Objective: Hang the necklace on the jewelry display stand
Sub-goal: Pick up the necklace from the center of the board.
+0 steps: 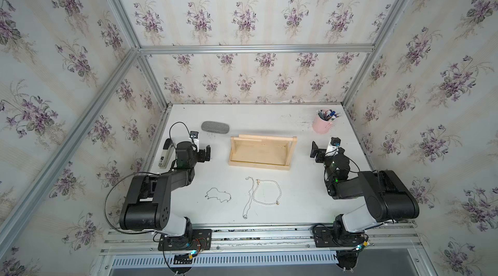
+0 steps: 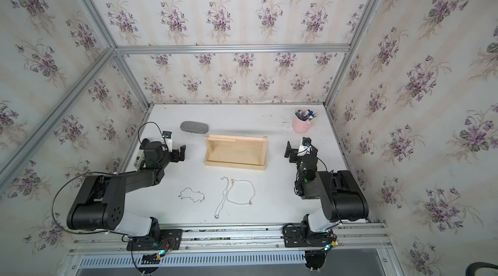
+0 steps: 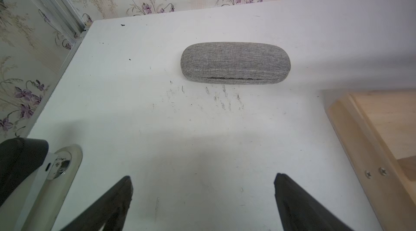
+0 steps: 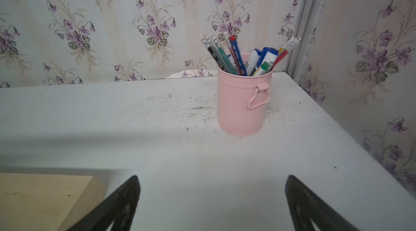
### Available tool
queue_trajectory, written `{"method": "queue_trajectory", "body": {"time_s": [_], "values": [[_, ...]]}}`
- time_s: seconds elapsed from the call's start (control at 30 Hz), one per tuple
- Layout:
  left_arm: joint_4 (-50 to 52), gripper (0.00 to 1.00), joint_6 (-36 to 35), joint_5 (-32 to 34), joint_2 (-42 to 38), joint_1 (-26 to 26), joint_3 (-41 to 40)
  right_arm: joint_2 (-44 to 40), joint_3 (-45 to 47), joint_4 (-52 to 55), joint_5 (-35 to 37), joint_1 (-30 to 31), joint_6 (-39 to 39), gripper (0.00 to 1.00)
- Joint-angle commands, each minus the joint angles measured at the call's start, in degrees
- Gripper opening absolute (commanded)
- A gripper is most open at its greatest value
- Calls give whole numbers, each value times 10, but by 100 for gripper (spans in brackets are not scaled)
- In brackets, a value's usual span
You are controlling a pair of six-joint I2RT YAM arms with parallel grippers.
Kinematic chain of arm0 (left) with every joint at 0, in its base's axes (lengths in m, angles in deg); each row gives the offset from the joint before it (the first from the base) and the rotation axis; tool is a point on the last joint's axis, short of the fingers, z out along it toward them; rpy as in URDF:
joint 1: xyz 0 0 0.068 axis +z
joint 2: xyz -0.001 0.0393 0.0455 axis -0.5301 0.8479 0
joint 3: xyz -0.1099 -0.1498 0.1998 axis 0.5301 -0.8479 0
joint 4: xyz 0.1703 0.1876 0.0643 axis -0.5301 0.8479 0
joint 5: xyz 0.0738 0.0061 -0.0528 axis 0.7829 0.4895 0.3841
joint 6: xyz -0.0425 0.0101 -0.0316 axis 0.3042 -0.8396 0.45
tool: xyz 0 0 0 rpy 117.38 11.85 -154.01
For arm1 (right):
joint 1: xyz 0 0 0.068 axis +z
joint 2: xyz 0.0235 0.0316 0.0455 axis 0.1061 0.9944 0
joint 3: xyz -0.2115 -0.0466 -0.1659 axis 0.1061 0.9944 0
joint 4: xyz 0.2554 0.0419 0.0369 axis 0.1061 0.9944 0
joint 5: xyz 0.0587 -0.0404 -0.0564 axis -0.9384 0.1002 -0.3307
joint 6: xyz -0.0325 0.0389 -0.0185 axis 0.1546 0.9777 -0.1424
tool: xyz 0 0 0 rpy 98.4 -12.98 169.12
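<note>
Task not started: nothing hung on stand, which sat mid-table between arms. Three necklaces lay flat on table in front of it: pearl necklace, silver chain just beside it, thin dark chain apart, toward left arm. Which one was meant: could not tell. Left pincer and right pincer gaped wide, both empty. All remained: pick, lift, drape over stand. Print on pencils in pink cup and stapler label too small to read.
</note>
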Motion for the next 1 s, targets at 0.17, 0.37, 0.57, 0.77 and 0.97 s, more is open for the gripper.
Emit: {"method": "queue_trajectory", "body": {"time_s": [0.17, 0.37, 0.57, 0.77, 0.97], "values": [[-15, 100, -4, -2, 1, 0, 4, 1, -1, -19, 3, 0, -1, 100], [-15, 100, -4, -2, 0, 0, 4, 2, -1, -18, 3, 0, -1, 100], [-15, 100, -4, -2, 1, 0, 4, 2, -1, -18, 3, 0, -1, 100], [-17, 100, -4, -2, -1, 0, 3, 1, -1, -19, 3, 0, -1, 100], [209, 100, 17, 23, -67, -7, 108, 1, -2, -15, 7, -5, 6, 100]]}}
